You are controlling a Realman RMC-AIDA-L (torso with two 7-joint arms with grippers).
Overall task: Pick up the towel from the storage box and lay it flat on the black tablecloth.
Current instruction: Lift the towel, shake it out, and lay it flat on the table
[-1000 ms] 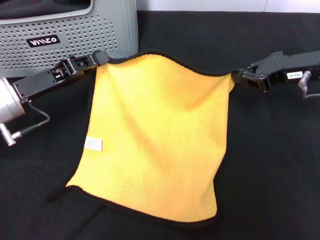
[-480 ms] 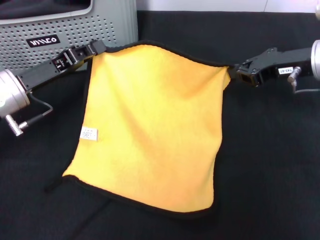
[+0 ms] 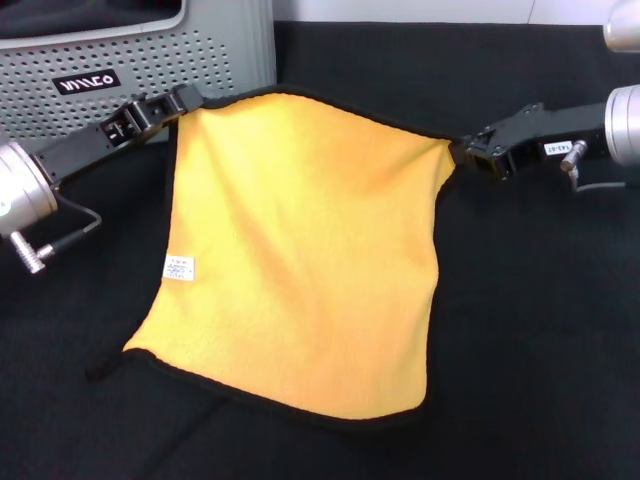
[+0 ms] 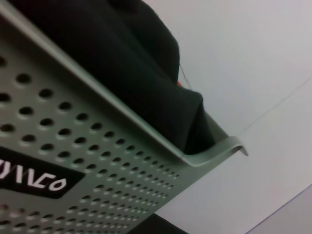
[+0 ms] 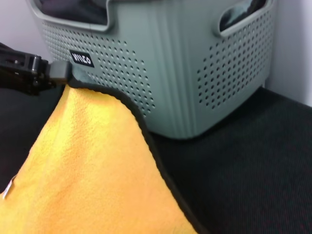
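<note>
Over on the left, the box (image 3: pixel 140 65) stands at the far corner of the cloth (image 3: pixel 540 300), its black label facing us, something dark draped over its rim in the left wrist view. Just in front of it, the left gripper (image 3: pixel 188 97) is pinched on the towel's far left corner, right beside the box wall. That's a tight spot: the gripper looks close to the perforated wall, so any push toward the far side would likely bump it.

Now the towel (image 3: pixel 300 250) itself, bright yellow-orange and well out of the box. Its near edge lies on the cloth, the black edging curling a little at the near left corner, the white tag (image 3: pixel 180 268) showing near the left edge. The far edge is strung between the two grippers, bowing slightly toward the far side. I'd say that's the point of the two-corner hold: keep the top edge stretched so the towel lays down without folds.

Across to the right, the right gripper (image 3: pixel 468 152) is clamped on the far right corner, arm reaching in from the side. Open cloth all around it, nothing in the way there.

My read: the spread is nearly done. What's left is lowering both corners and letting go. Watch that near left curl; it may want smoothing.
</note>
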